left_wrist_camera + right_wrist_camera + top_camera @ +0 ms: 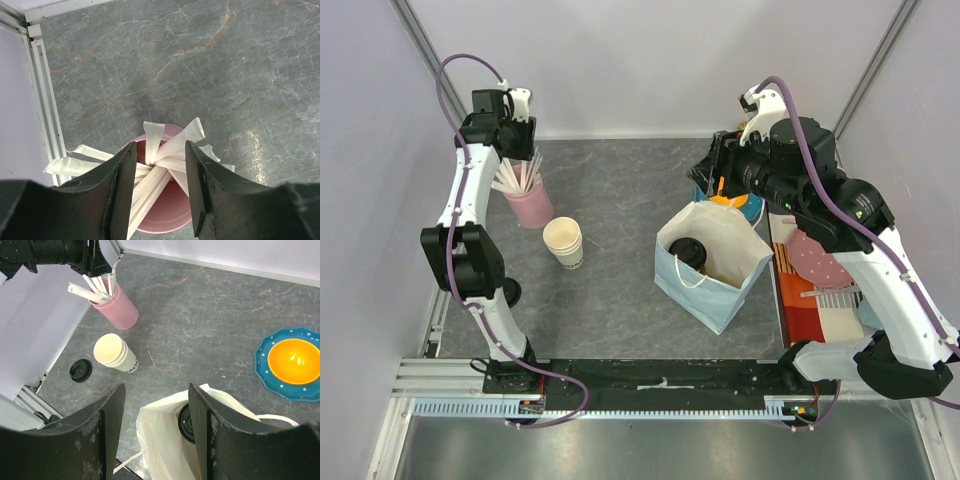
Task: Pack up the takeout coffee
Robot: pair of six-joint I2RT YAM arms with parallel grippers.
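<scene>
Right pincer gapes above takeout coffee; stacked cups show partial "MOC".

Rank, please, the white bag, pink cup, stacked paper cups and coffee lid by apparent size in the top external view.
1. white bag
2. pink cup and stacked paper cups, too alike to rank
3. coffee lid

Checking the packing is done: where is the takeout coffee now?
In the top view the takeout coffee sits inside the white paper bag, right of centre on the table, with the stacked paper cups to its left. Only its black lid shows.
</scene>
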